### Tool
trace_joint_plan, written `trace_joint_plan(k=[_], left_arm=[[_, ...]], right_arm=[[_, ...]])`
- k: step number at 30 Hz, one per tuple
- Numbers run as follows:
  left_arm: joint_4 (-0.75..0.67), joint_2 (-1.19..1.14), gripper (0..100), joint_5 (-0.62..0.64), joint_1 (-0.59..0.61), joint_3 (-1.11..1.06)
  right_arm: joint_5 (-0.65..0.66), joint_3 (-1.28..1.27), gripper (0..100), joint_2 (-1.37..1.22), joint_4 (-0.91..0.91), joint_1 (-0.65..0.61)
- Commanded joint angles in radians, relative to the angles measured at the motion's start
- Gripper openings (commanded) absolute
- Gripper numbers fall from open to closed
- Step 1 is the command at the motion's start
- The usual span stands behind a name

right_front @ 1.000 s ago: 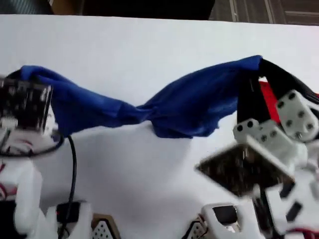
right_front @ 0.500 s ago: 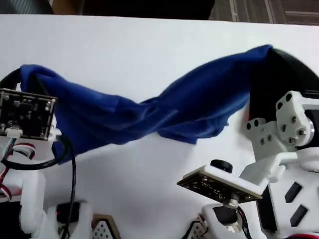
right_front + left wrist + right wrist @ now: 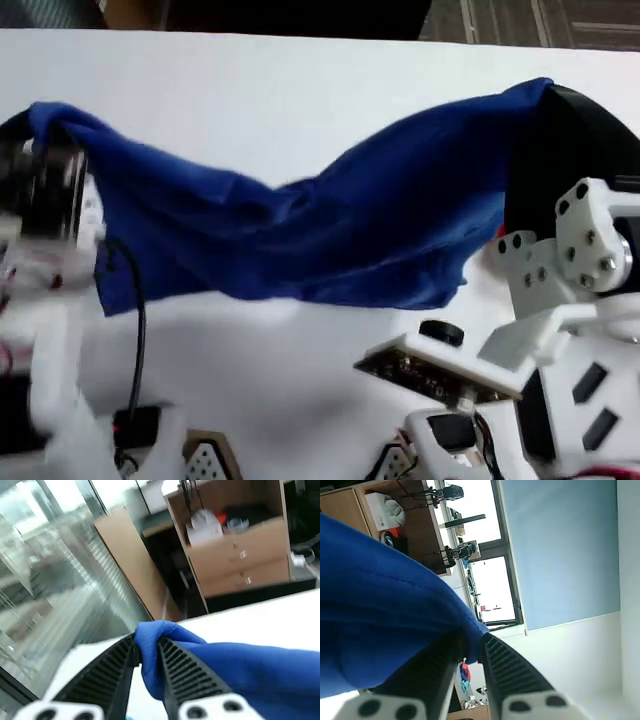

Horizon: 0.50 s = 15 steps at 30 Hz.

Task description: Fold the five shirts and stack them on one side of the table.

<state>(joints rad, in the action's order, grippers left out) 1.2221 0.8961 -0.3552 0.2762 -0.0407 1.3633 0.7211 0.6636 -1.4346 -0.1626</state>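
A single blue shirt (image 3: 320,240) is stretched between the two arms across the white tabletop (image 3: 300,90). In the high view it runs as a broad, wrinkled band from the left edge of the frame to the upper right. Its lower hem sags through the middle of the frame, and I cannot tell whether that edge touches the tabletop. In the left wrist view, the left claw (image 3: 147,652) is clamped on a bunched corner of the shirt. The ribbed black fingers (image 3: 180,672) press the cloth from both sides, and a small fold pokes out past the tips. In the right wrist view, the right claw (image 3: 470,645) is likewise closed on the opposite end, and the blue fabric spreads away from its tips. In the high view the right arm's white housing and a bare circuit board (image 3: 440,375) sit at the lower right. A black cable (image 3: 140,330) hangs down by the left arm at the lower left. A wooden cabinet (image 3: 240,555) with drawers stands in the room behind the left claw.
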Motion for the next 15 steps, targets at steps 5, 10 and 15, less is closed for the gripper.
trace_joint_plan(k=[5,10,15], left_arm=[[0.049,-0.244,2,0.003,0.018,0.216],[0.12,-0.4,2,-0.066,0.078,0.338],[0.163,-0.485,2,-0.092,0.112,0.395]], right_arm=[[0.002,0.017,2.0,-0.076,0.027,0.077],[0.002,0.017,2.0,-0.105,0.027,0.11],[-0.008,0.017,2.0,-0.14,0.024,0.114]])
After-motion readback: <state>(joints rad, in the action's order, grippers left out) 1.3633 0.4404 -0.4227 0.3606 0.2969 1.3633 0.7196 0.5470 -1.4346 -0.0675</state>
